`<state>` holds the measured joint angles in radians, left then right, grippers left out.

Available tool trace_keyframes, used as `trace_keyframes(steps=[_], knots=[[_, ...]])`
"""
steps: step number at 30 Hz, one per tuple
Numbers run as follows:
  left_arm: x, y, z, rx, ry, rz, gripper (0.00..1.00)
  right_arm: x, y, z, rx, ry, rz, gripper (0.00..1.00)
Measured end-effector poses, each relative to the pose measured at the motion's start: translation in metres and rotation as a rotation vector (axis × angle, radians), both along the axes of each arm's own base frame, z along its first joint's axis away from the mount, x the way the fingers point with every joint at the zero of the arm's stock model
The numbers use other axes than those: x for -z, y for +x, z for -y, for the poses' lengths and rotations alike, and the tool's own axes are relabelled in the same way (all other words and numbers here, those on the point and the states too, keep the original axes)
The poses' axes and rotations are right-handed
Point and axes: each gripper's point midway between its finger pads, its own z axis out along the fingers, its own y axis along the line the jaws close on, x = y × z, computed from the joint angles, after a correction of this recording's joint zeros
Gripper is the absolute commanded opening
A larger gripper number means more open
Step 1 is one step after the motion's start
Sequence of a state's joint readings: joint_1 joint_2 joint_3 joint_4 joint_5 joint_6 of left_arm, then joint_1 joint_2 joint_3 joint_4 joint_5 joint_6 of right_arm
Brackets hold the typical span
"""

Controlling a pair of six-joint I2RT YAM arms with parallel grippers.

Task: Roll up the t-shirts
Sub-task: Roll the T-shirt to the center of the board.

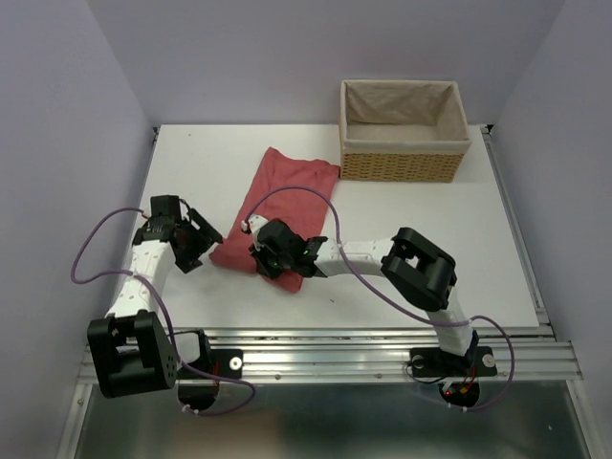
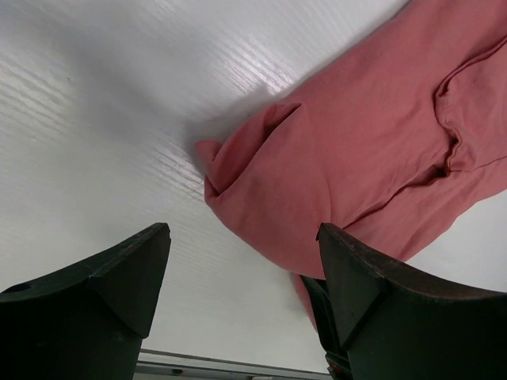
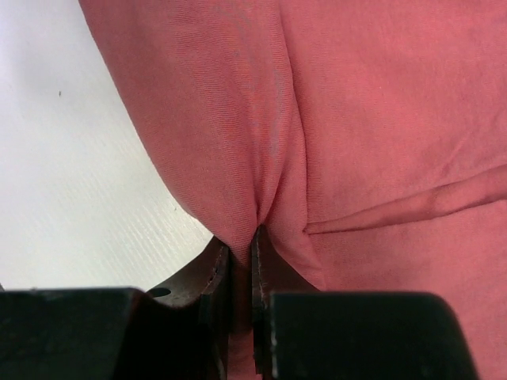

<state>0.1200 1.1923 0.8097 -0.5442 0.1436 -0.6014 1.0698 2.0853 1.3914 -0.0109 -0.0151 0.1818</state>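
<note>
A salmon-red t-shirt (image 1: pixel 282 196) lies folded into a long strip on the white table, running from the basket toward the near edge. Its near end is bunched into a partial roll. My right gripper (image 1: pixel 271 251) is shut on a pinch of this cloth at the near end; in the right wrist view the cloth (image 3: pixel 333 119) puckers between the closed fingers (image 3: pixel 218 277). My left gripper (image 1: pixel 203 241) is open and empty, just left of the shirt's near corner (image 2: pixel 238 166), with the table showing between its fingers (image 2: pixel 127 269).
A tan cloth-lined wicker basket (image 1: pixel 404 163) stands at the back right, touching the shirt's far end. The table's metal front rail (image 1: pixel 325 359) runs along the near edge. Purple cables loop from both arms.
</note>
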Motion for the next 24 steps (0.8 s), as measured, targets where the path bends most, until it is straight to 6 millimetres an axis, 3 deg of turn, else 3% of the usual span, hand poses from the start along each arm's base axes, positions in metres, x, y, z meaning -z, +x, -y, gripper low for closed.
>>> trace_keyframes(steps=[11, 24], knots=[[0.033, -0.012, 0.024, -0.04, -0.136, -0.006, 0.86, -0.002, -0.015, -0.008, -0.018, 0.052, -0.102, 0.01], [0.052, 0.003, 0.035, -0.042, -0.184, 0.047, 0.83, -0.006, -0.016, -0.01, -0.016, 0.074, -0.136, 0.01]])
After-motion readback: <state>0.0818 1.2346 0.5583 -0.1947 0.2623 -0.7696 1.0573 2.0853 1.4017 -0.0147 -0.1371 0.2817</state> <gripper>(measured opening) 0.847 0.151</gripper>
